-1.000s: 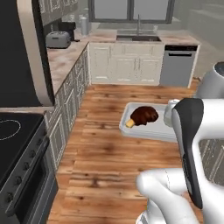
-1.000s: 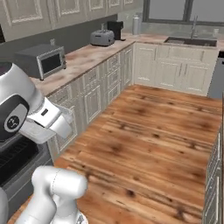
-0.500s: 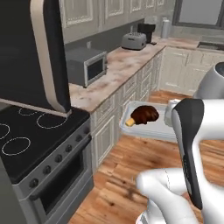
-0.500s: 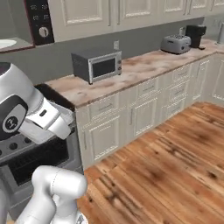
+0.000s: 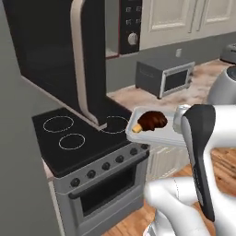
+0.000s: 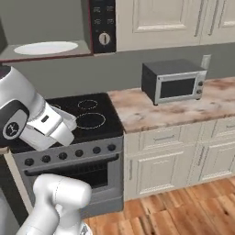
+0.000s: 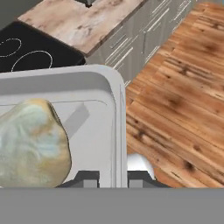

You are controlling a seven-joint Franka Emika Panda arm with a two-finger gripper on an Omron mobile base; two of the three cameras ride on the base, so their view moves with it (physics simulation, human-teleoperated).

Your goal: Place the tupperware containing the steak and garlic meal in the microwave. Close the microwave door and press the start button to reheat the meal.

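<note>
My gripper (image 7: 114,177) is shut on the rim of the tupperware (image 7: 117,127), one fingertip on each side of the wall. The pale garlic bulb (image 7: 33,144) lies inside the tupperware. In the left base view the tupperware (image 5: 152,138) hangs level in front of the arm, above the stove's right edge, with the dark steak (image 5: 153,120) and a small tan piece (image 5: 137,129) in it. The microwave (image 6: 102,18) is mounted above the stove, its grey cavity showing a round white plate (image 6: 46,47). The microwave door (image 5: 46,55) stands swung open, its beige handle (image 5: 80,60) left of the tupperware.
A black stove (image 6: 89,117) with an oven below stands under the microwave. A small grey countertop oven (image 6: 174,81) sits on the marbled counter (image 6: 151,110) to the right. White cabinets (image 6: 183,156) line the wall, with wooden floor (image 7: 183,87) in front.
The whole view has swung from the kitchen floor and far cabinets to the stove and microwave, so the base has moved. The tupperware stays held in the same place by the arm.
</note>
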